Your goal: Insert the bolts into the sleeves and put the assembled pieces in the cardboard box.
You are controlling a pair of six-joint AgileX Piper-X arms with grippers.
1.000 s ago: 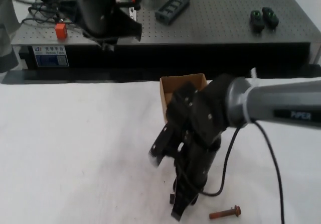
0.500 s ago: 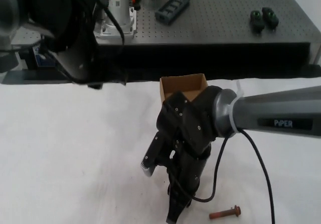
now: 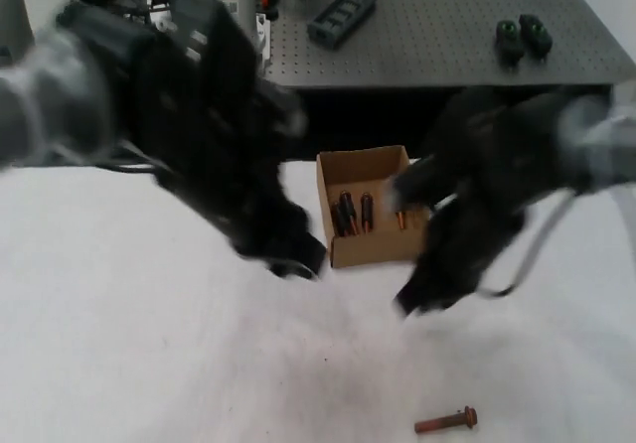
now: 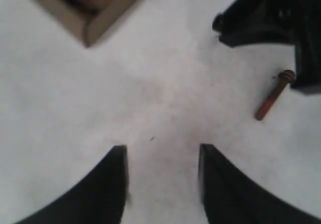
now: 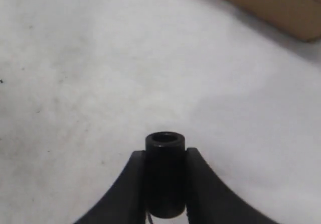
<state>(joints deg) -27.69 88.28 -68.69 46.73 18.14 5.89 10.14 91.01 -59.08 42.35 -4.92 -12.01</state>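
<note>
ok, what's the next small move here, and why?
Probably bring the left tool over the loose bolt on the white cloth and grasp it: that tool is open and empty, while the right tool holds a sleeve whose bore is empty.

Left arm (image 3: 199, 135): bulky black housing. Right arm (image 3: 497, 165): black wrist, grey forearm tube, black cable (image 3: 542, 249) looping below. Left gripper (image 4: 161, 151), right gripper (image 5: 165, 156): black curved tapering fingers.
</note>
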